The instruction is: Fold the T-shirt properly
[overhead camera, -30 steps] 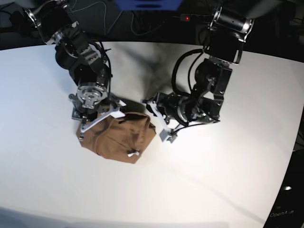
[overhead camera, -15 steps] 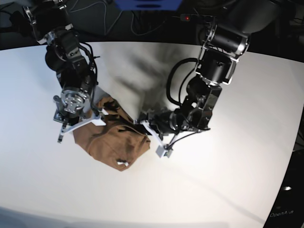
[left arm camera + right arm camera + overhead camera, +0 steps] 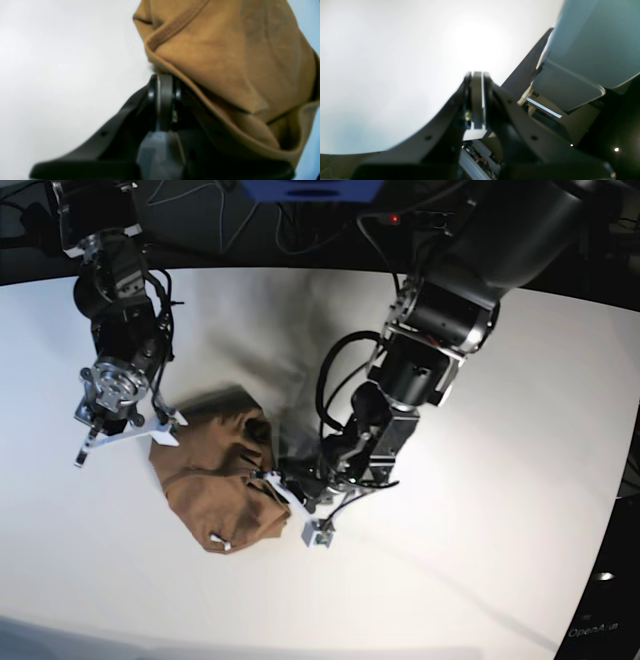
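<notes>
a soft, thin tan-brown t-shirt [image 3: 222, 490] lies bunched in rumpled folds on the smooth white table [image 3: 480, 510], left gripper [image 3: 290, 498] pressed together against its right edge and likely to drag the loose cloth askew, right gripper [image 3: 125, 432] pressed together, empty, farther left

A tan-brown T-shirt [image 3: 215, 485] lies bunched in a rumpled, loosely folded heap on the white table, a small white tag [image 3: 216, 541] showing at its near edge; close up, soft layers overlap beneath a ribbed hem band [image 3: 175, 26]
</notes>
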Motion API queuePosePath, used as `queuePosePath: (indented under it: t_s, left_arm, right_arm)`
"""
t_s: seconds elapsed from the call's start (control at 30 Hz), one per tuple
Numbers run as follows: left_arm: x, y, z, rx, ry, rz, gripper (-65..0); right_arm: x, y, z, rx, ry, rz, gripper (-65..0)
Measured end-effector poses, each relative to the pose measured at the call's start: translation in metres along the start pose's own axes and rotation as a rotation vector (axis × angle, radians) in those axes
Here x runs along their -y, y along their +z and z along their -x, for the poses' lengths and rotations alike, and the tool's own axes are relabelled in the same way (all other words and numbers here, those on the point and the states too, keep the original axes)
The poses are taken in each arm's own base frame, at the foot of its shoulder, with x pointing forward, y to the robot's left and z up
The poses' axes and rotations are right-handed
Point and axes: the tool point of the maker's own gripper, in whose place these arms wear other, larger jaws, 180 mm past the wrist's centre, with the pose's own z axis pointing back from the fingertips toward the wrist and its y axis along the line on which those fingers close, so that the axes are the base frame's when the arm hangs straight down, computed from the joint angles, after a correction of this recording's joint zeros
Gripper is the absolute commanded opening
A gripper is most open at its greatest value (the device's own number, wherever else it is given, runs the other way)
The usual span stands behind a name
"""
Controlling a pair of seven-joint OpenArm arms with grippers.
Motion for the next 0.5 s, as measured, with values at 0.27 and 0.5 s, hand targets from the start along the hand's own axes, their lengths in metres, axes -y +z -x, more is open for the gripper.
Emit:
queuePosePath:
  t_s: [0.27,0.5]
  left_arm:
    - [-0.008,0.003,-0.023,0.144,-0.027,-0.023,-62.4]
    - [-0.006,0.003,-0.027,0.155,-0.022,-0.019,-62.4]
  right_arm:
    - [-0.016,0.004,0.004,-0.007,0.008,-0.029,-65.0]
    - [-0.026,0.004,0.007,-0.011,0.021,-0.048,-65.0]
